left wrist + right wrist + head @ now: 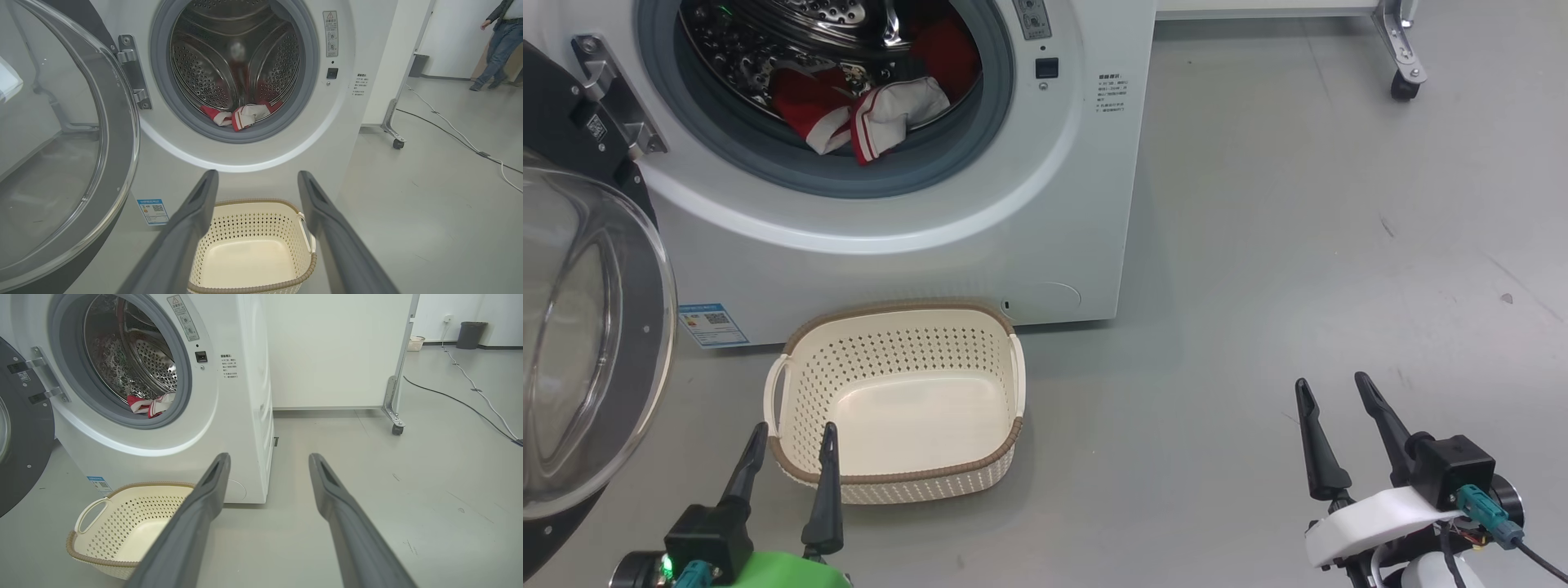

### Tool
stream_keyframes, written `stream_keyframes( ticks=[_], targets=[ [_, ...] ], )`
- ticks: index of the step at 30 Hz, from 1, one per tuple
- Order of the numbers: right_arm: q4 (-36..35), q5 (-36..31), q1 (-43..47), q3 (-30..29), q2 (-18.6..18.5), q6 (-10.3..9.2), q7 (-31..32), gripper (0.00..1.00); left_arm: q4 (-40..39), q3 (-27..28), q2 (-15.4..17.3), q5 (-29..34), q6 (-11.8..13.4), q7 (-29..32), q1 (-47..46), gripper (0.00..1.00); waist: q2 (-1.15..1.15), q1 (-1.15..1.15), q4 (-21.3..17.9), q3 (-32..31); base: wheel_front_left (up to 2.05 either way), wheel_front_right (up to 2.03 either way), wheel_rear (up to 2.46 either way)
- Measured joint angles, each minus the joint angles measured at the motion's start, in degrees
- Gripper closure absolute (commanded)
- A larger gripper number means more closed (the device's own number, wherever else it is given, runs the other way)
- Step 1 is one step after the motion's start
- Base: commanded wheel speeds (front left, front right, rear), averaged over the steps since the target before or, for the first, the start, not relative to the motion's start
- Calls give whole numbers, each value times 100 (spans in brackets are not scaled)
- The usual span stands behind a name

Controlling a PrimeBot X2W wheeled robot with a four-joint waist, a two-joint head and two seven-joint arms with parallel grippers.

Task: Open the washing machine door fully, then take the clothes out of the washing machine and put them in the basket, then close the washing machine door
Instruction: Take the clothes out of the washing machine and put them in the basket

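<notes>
Left gripper (794, 431) at 7 o'clock in head view, fingers spread wide, nothing between them. Tips line up with the near rim of the basket (894, 476); height above it can't be told. Right gripper (1333, 382) at 5 o'clock, also spread and empty, over bare floor (1298, 245), well apart from the basket.

Basket sits on the floor just in front of the washing machine (980, 245), at 6 o'clock from the drum mouth, with nothing in it. Washing machine door (580, 343) at 9 o'clock, swung out on its hinge (613, 94), glass bowl bulging toward the robot. Clothes (866, 110), red and white, are bunched at 6 o'clock of the drum (760, 57), and a striped white piece laps onto the grey ring (984, 122).

Step, judged: door opening looks done, unloading not yet begun, closing comes last.

Next move, judged: the left arm is the nearer one. It would go up and toward 12 o'clock, over the basket and through the ring, fingers apart, then pinch the front bunch. It needs to keep off the door at 9 o'clock and off the ring lip, and the fabric may drag on the drum holes.

Person (496, 41) at 2 o'clock in left wrist view, far back, well apart.
</notes>
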Motion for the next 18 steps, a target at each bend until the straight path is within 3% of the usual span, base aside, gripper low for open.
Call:
stream_keyframes(
  ticks=[18],
  targets=[
    [-27,0,1,38,2,-41,0,0,-10,-29,-7,34,55,66,13,0,0,0,-3,-19,34,-34,0]
  ],
)
